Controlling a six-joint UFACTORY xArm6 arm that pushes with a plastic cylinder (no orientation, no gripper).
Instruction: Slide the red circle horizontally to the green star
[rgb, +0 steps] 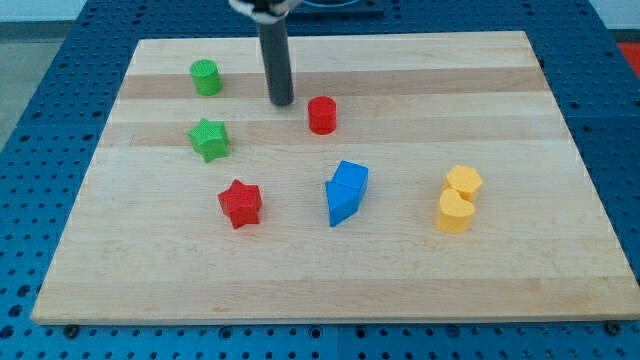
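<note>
**Camera view: red circle lying right of the green star, rod tip at its upper left**

The red circle (322, 115) is resting on the wooden board (400, 270), in the upper middle of the view. The green star (209, 139) is sitting well apart from it toward the view's left and slightly lower. My tip (281, 102) is standing on the board just beside the red circle, toward its upper left, with a narrow gap showing between them. The arm is carrying no gripper; it is ending in a plain dark rod, so no jaws are showing to spread or close.

A green cylinder (206, 77) is standing above the green star. A red star (240, 203) is lying below the green star. Two blue blocks (346, 192) are touching each other at the centre; their shapes are hard to make out. Two yellow blocks (458, 198) are touching at the view's right.

No brand, label or writing is showing legibly. The board is lying on a blue perforated table (30, 120), which is framing it on all sides.
</note>
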